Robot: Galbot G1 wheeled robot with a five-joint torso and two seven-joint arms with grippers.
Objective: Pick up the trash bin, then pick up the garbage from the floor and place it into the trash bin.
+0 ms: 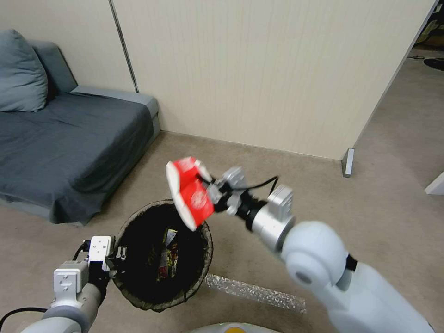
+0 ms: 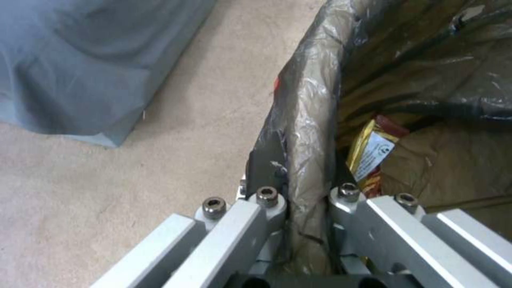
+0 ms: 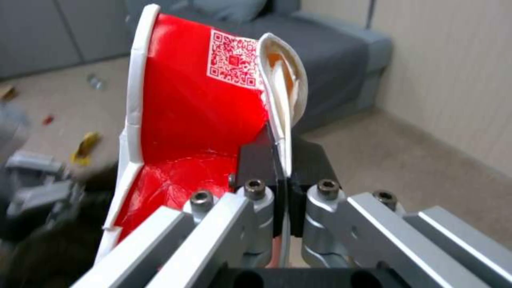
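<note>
Lower-centre, trash bin (image 1: 138, 296) has wrappers (image 1: 167, 259) inside; left pincer (image 2: 307, 188) pinches its rim, right pincer (image 3: 283, 168) clamps a crushed red carton (image 1: 189, 194) above.

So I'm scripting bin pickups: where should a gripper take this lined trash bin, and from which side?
At the rim, from outside, one finger each side of the wall, as the left gripper has it. The trash bin is an open round tub whose bag folds over a thin edge, a ready pinch line. That leaves the mouth free for the right gripper and its red carton.
</note>
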